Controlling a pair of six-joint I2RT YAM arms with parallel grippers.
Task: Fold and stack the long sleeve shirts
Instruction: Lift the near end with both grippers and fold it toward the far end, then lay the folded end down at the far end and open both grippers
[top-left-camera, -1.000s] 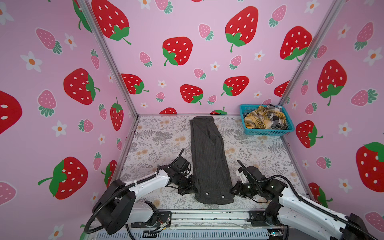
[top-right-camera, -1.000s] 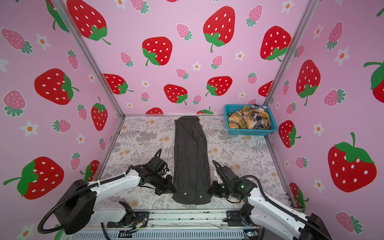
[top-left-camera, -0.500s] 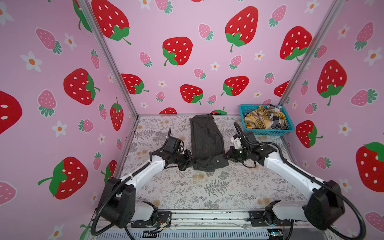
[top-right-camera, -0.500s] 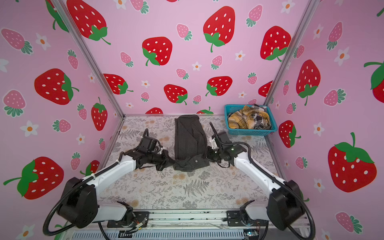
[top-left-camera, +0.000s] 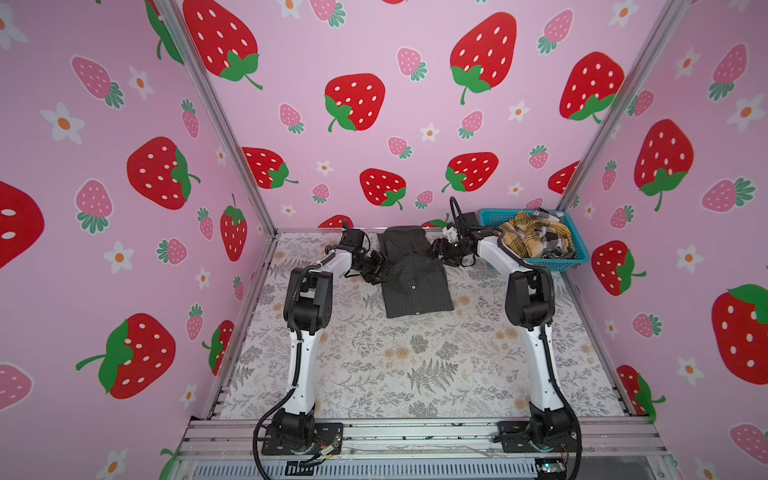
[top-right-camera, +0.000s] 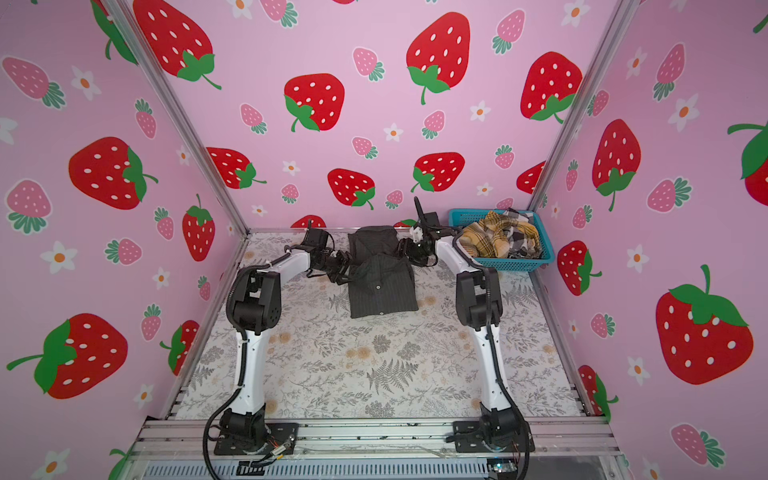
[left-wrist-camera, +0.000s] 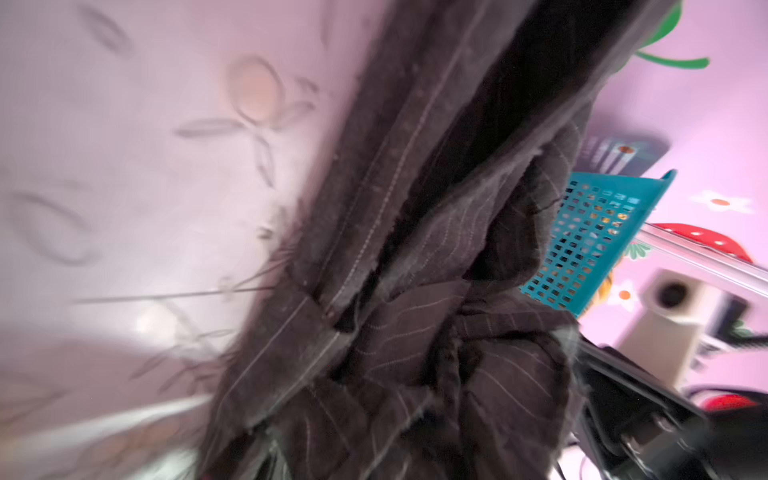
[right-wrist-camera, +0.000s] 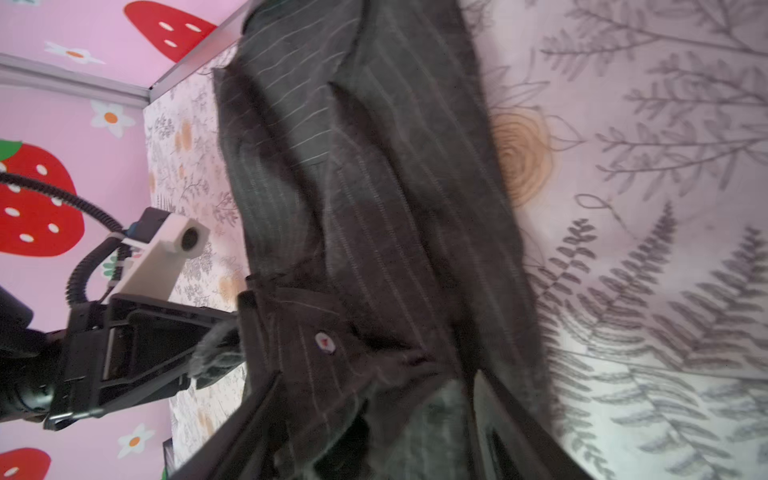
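- The dark pinstriped shirt lies folded on the floral table, in the middle and toward the back wall. Its far end nearly meets that wall.
- A near layer with a pale button lies over the far part, and its front hem sits flat on the table.
- The left gripper is at the shirt's left edge, right where the upper layer begins, and it touches the cloth there. Its jaws are apart.
- The right gripper is at the shirt's right edge, a little farther back than the left one. In the right wrist view its two fingers stand spread, with the pinstriped cloth lying between them.
- The shirt thus lies between the two grippers, one at each side edge.
- A teal basket stands in the back right corner, just beside the right arm. It holds a yellow plaid shirt and a black-white check shirt, both crumpled.
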